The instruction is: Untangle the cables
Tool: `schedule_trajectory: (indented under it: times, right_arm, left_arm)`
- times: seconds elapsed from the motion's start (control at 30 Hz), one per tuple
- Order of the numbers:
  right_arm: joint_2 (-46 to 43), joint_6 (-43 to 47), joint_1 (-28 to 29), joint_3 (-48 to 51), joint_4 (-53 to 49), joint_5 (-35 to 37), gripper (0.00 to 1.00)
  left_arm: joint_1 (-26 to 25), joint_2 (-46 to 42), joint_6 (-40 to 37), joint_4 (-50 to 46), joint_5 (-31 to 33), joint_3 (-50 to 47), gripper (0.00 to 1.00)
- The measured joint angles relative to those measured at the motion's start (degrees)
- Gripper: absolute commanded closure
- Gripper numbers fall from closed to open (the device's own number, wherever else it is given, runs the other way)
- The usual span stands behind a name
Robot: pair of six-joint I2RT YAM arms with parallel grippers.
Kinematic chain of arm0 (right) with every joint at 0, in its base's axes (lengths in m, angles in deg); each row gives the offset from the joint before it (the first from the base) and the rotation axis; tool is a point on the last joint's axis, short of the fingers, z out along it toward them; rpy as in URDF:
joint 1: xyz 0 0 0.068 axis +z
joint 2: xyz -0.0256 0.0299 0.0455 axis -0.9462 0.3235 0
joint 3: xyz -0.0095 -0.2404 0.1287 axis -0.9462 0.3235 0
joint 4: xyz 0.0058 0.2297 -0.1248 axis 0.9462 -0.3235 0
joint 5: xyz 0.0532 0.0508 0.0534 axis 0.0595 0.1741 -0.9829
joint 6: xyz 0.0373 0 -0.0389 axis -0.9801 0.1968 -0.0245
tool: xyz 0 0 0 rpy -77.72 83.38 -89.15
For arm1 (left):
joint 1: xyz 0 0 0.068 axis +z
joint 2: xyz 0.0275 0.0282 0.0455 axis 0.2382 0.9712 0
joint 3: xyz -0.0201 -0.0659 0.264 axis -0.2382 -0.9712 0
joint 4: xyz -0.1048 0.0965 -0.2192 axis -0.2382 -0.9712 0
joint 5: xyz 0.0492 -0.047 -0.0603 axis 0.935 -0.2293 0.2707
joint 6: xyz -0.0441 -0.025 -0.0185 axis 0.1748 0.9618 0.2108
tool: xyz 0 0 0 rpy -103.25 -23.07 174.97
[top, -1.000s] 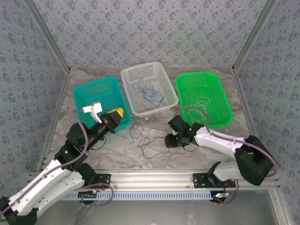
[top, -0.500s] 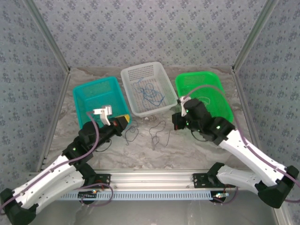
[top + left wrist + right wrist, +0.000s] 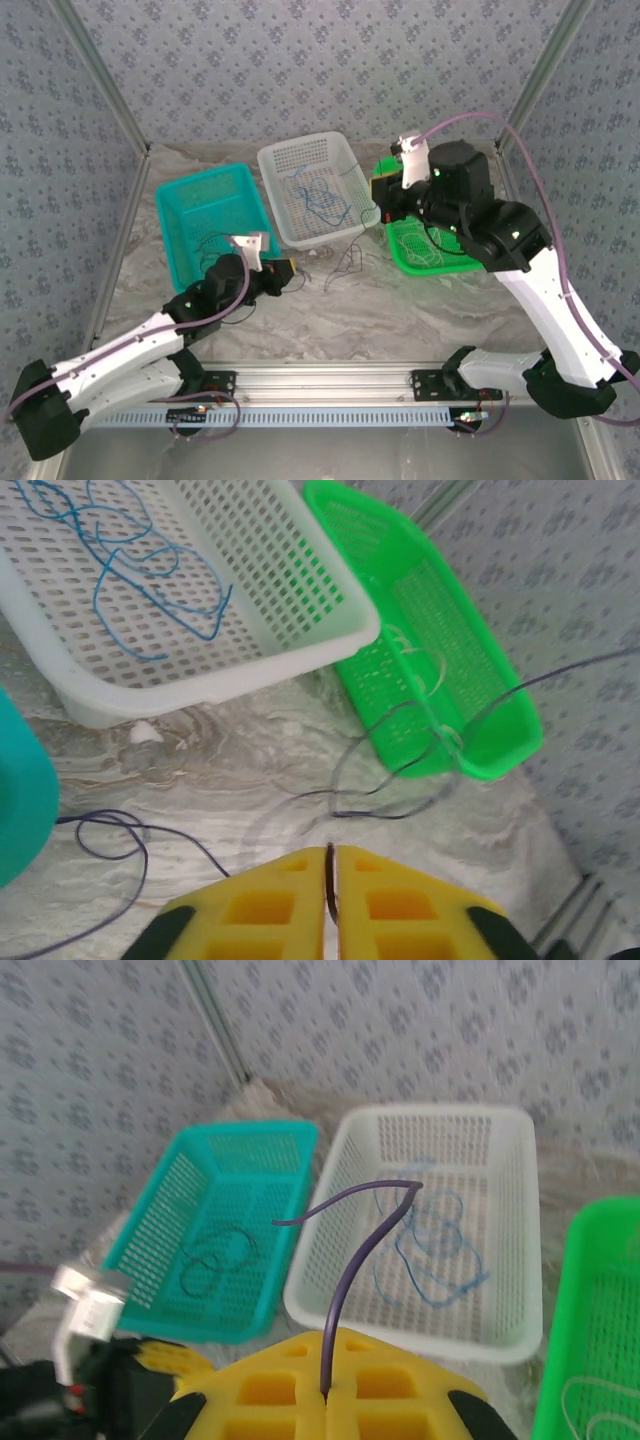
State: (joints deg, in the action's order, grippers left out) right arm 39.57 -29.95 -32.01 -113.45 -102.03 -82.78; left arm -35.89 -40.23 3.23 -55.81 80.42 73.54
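Note:
A dark cable [image 3: 348, 258] runs over the marble table [image 3: 420, 310] between my two grippers. Well above the table, just right of the teal basket [image 3: 205, 215], my left gripper [image 3: 290, 270] [image 3: 330, 852] is shut on one end of that cable [image 3: 400, 770]. Raised by the green basket [image 3: 430, 215], my right gripper [image 3: 384, 205] [image 3: 327, 1345] is shut on the other end [image 3: 370, 1235], which curves up from its fingers. Blue cables [image 3: 318, 200] [image 3: 430, 1240] lie in the white basket [image 3: 300, 155]. Pale cables [image 3: 425, 240] lie in the green basket.
Three baskets stand in a row at the back: teal, white, green. The teal one [image 3: 160, 1220] holds a dark coiled cable [image 3: 210, 1260]. Another dark loop [image 3: 110, 830] lies on the table near my left gripper. Metal frame posts and patterned walls enclose the table.
My right arm has risen from the table and swung back to the green basket, drawing the dark cable up. My left gripper has slid right, off the teal basket's front.

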Motion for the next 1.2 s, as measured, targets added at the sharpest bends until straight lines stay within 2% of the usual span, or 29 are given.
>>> schedule_trajectory:
  times: [0.1,0.17,0.3,0.37,0.57,0.83,1.2]
  right_arm:
    - [1.0,0.7,-0.3,-4.0,-0.1,-0.5,1.00]
    - [1.7,0.9,-0.5,-5.4,0.1,-0.7,1.00]
    - [3.0,0.8,-0.9,-5.7,1.4,-0.9,1.00]
    - [3.7,0.5,-1.1,-5.7,2.6,-0.9,1.00]
    - [4.6,-0.8,-1.3,-7.0,7.5,-2.6,1.00]
    - [8.3,-3.6,-1.2,-10.9,12.7,-7.0,1.00]
    - [12.8,-6.7,1.7,-13.5,14.4,-11.1,1.00]
  left_arm:
    - [-0.7,2.9,-0.8,-0.2,0.0,0.1,0.61]
    - [-1.3,4.8,-2.0,-0.9,0.0,0.5,0.43]
    - [-2.5,6.3,-4.2,-2.3,0.1,2.4,0.20]
    - [-3.1,6.1,-5.8,-2.9,0.8,3.8,0.01]
    - [-4.5,4.0,-10.0,-4.3,2.3,6.8,0.01]
    - [-5.2,3.8,-21.3,-3.5,1.9,12.5,0.01]
    - [-5.1,15.1,-34.0,1.7,5.2,24.0,0.01]
